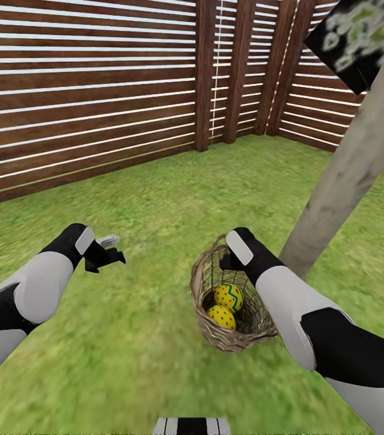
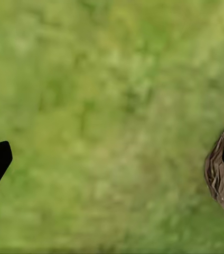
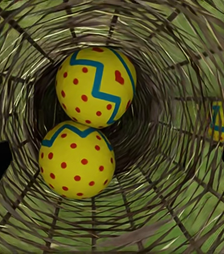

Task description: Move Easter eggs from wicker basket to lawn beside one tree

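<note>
Easter eggs (image 3: 85,124), two touching, lie inside the wicker basket (image 1: 207,278) directly under the right gripper (image 1: 231,261), whose fingers stand apart with nothing between them. A third egg (image 3: 223,123) shows through the weave. The basket stands on the lawn (image 1: 125,338) beside the tree (image 1: 349,169). The left gripper (image 1: 108,252) hangs spread over grass.

Both arms are built of smooth rounded shells: glossy black upper sections, then pale grey-white forearm casings, then black wrist housings. Each wrist carries a light grey rounded-rectangle panel on its upper face. The left gripper (image 1: 108,249) is matte black and angular, with a small pale grey ribbed piece at its top. At the lower edge of the head view sits a strip of the robot's base (image 1: 191,426), black flanked by white.
</note>
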### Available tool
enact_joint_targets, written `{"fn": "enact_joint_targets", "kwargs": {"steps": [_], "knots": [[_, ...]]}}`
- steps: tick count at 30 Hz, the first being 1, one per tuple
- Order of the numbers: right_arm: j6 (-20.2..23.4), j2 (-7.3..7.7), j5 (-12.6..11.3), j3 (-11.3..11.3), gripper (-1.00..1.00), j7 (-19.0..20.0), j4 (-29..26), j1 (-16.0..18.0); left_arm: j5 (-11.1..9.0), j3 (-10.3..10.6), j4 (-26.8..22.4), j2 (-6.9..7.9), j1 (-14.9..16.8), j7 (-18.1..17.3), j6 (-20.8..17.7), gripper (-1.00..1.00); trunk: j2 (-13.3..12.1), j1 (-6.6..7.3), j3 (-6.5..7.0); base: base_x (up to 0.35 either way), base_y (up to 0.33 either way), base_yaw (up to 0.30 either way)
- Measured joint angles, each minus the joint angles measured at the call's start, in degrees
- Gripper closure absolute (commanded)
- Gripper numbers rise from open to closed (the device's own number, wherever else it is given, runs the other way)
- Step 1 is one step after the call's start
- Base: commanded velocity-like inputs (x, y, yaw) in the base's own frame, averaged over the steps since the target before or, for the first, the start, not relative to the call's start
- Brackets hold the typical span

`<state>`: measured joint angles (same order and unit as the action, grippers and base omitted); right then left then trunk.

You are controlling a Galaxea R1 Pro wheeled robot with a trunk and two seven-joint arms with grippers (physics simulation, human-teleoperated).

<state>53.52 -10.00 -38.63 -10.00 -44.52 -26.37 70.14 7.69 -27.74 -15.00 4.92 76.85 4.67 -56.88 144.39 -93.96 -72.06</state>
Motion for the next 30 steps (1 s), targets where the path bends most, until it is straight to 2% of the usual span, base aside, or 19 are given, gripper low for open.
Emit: {"fn": "enact_joint_targets", "kwargs": {"steps": [10,25,29,30], "knots": [[-0.82,0.00,0.00,0.01,-1.00,0.12,0.74,-0.04,0.01,-0.09,0.30,0.57,0.00,0.16,2.56,-1.00,0.13,-0.26,-2.22,0.000,0.000,0.000],[-0.92,0.00,0.00,-0.12,-1.00,0.21,0.72,-0.02,-0.73,-0.49,0.38,1.43,0.01,0.16,2.98,-1.00,0.34,-0.64,-5.54,0.000,0.000,0.000],[-0.88,0.00,-0.01,-0.07,-1.00,2.16,0.56,-0.02,-0.74,-0.50,0.38,1.44,0.00,0.19,2.98,-1.00,0.39,-0.75,-6.43,0.000,0.000,0.000],[-0.86,0.00,0.00,-0.05,-1.00,3.68,0.53,-0.02,-0.74,-0.51,0.38,1.45,0.00,0.20,2.98,-1.00,0.40,-0.77,-6.65,0.000,0.000,0.000]]}}
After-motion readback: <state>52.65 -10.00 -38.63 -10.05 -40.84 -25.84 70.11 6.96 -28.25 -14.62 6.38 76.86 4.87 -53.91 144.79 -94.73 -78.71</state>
